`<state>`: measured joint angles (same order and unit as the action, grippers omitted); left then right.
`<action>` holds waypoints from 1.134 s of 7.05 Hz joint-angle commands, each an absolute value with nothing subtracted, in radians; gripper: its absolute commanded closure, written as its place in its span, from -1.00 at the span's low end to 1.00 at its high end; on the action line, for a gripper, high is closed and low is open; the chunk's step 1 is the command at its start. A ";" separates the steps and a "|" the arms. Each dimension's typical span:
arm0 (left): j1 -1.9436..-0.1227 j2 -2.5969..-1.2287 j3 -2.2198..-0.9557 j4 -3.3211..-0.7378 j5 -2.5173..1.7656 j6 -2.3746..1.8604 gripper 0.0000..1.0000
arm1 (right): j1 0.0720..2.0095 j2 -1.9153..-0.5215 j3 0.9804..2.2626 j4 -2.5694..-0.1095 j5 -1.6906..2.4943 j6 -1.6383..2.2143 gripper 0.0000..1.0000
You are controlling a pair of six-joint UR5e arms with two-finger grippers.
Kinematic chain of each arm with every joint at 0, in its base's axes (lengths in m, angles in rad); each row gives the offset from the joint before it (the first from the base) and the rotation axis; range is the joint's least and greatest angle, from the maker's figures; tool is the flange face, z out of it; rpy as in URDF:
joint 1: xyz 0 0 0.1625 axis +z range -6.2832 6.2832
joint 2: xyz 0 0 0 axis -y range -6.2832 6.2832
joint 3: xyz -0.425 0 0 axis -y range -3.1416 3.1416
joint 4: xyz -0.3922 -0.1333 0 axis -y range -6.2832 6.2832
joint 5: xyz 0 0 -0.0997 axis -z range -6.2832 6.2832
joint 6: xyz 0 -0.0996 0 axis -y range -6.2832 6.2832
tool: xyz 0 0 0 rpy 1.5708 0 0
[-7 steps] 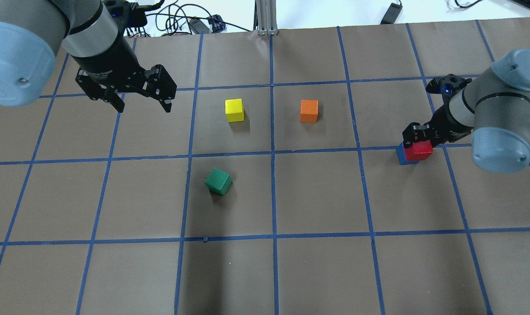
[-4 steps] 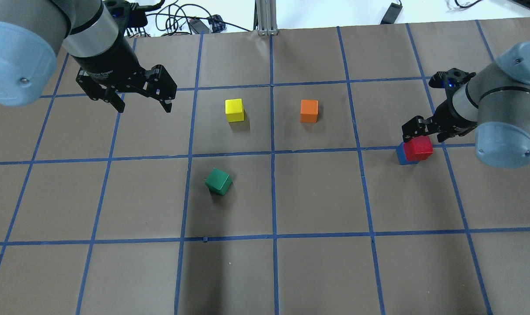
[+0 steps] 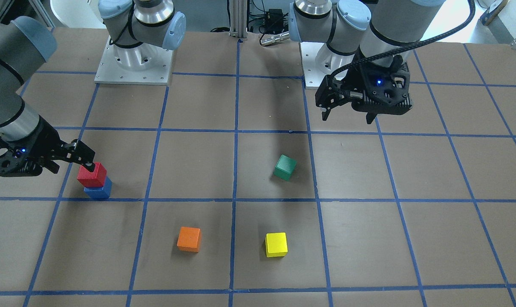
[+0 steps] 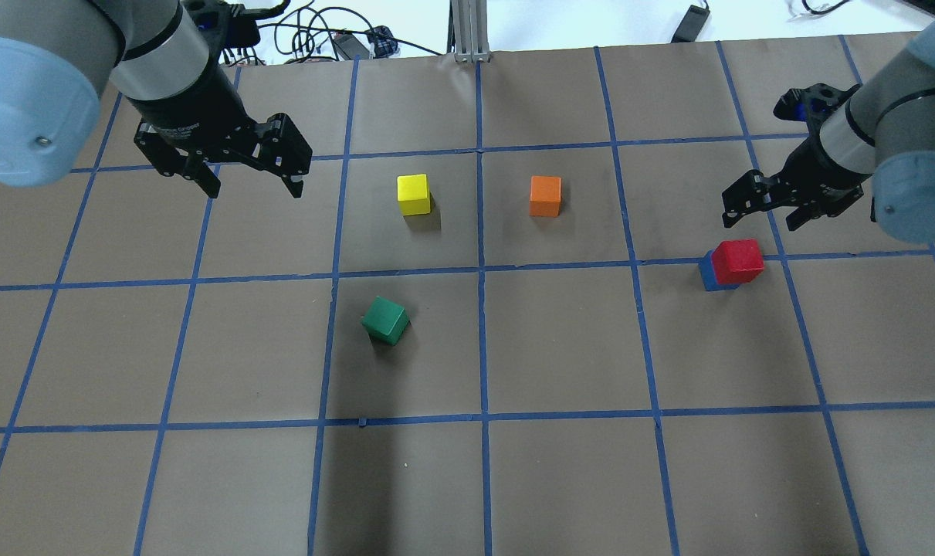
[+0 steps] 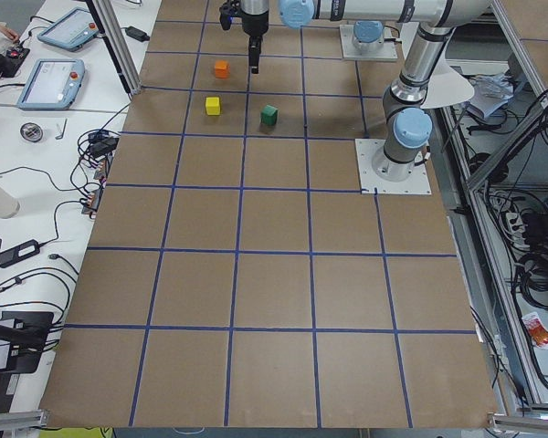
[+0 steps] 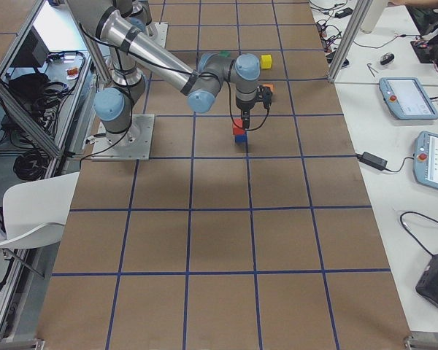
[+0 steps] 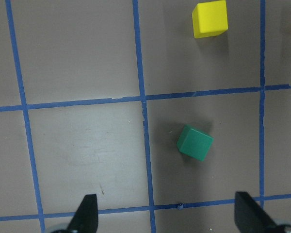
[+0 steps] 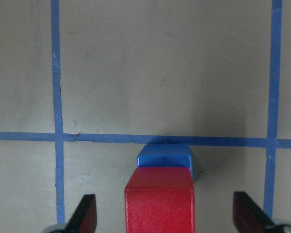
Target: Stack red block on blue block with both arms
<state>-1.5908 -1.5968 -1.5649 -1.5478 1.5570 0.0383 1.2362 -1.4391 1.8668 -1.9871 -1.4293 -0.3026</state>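
Observation:
The red block sits on top of the blue block at the table's right, and nothing holds it. The stack also shows in the front view, red on blue. My right gripper is open and empty, above the stack and just beyond it. In the right wrist view the red block lies between the spread fingertips, with the blue block showing under it. My left gripper is open and empty, high over the far left of the table.
A green block lies turned near the middle, with a yellow block and an orange block beyond it. Blue tape lines grid the brown table. Cables lie past the far edge.
My right gripper has risen and drawn away from the red block, leaving it on the blue block. The left arm has not moved.

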 commanded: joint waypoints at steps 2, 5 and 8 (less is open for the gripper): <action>-1.591 -1.597 -1.565 -1.548 1.557 0.035 -1.00 | 1.357 -1.541 1.728 -1.742 -1.517 -0.166 -1.00; -1.591 -1.598 -1.565 -1.548 1.557 0.034 -1.00 | 1.535 -1.548 1.611 -1.635 -1.523 0.099 -1.00; -1.591 -1.598 -1.565 -1.548 1.557 0.034 -1.00 | 1.559 -1.558 1.611 -1.597 -1.529 0.121 -1.00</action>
<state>-1.5907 -1.5979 -1.5657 -1.5477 1.5570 0.0337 1.5519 -1.5519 1.6089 -1.6064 -1.5285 0.1130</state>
